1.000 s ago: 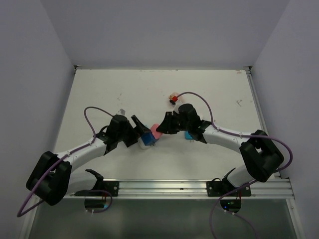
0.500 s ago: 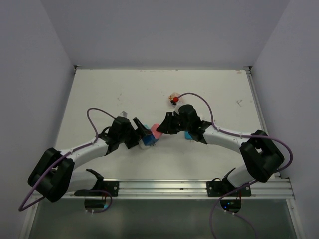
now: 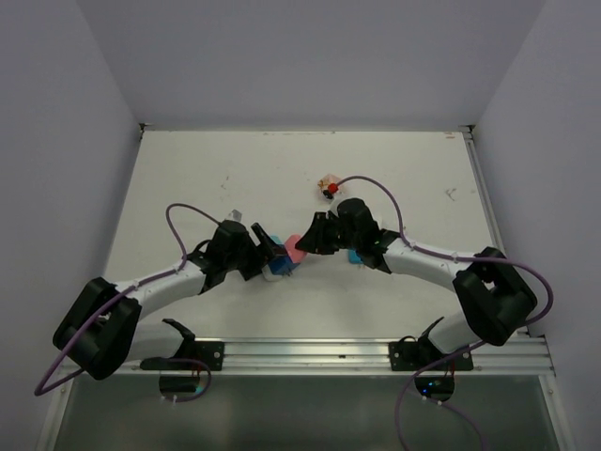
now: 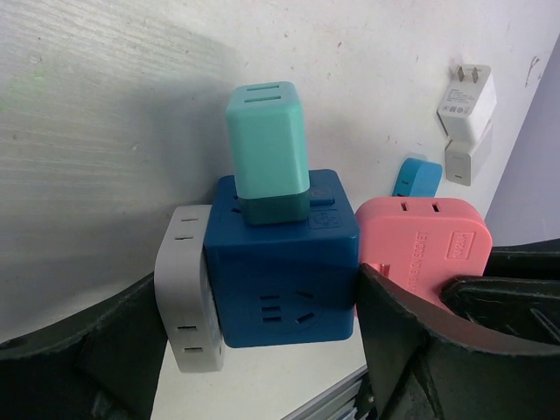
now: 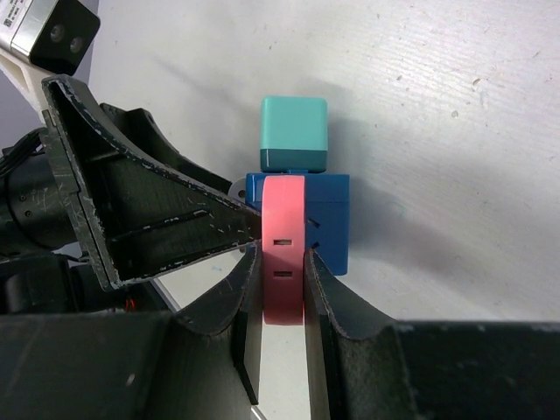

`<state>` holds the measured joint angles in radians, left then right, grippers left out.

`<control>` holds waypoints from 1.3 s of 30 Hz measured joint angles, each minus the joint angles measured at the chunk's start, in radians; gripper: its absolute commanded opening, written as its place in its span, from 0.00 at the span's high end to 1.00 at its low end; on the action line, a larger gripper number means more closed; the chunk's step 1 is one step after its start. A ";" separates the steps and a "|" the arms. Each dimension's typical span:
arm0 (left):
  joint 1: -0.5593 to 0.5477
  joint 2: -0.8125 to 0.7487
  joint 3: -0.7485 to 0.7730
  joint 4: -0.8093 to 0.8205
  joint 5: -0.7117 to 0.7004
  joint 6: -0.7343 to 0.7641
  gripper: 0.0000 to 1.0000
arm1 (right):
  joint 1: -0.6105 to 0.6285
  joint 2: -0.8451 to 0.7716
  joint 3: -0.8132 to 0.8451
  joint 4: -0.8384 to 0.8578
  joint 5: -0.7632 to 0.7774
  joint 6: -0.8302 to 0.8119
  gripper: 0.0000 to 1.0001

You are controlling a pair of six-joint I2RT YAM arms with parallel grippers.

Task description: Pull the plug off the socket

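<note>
A blue socket cube [image 4: 280, 262] is held above the table with a teal plug [image 4: 267, 149] on top, a grey plug [image 4: 185, 289] on one side and a pink plug [image 4: 420, 245] on the other. My left gripper [image 4: 261, 280] straddles the cube. One finger lies against the grey plug and the other against the cube's side by the pink plug. My right gripper [image 5: 283, 262] is shut on the pink plug [image 5: 283, 227], which is still seated in the socket [image 5: 328, 227]. From above, both grippers meet at the socket [image 3: 278, 266].
A white charger [image 4: 466, 101] and a loose light-blue plug [image 4: 416, 178] lie farther out on the table. A small tan object [image 3: 328, 186] rests behind the right arm. The aluminium rail [image 3: 310, 352] runs along the near edge, and walls close in both sides.
My left gripper has stayed at the socket and its jaws have narrowed around the cube and the grey plug. The right gripper has held still on the pink plug.
</note>
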<state>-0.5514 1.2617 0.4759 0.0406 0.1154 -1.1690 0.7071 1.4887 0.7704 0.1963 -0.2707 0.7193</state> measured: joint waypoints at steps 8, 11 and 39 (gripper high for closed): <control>-0.011 -0.023 -0.001 -0.037 -0.023 0.000 0.48 | 0.008 -0.015 -0.008 -0.013 0.015 0.017 1.00; -0.016 -0.041 -0.001 -0.056 -0.034 -0.001 0.48 | 0.008 -0.027 -0.014 -0.018 0.015 0.041 1.00; -0.012 -0.015 0.133 -0.305 -0.245 0.031 0.48 | -0.163 -0.179 -0.114 -0.003 0.002 0.144 1.00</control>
<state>-0.5632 1.2465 0.6086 -0.2646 -0.1295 -1.1381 0.5442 1.3094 0.6559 0.1928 -0.2691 0.8635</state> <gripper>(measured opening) 0.798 0.233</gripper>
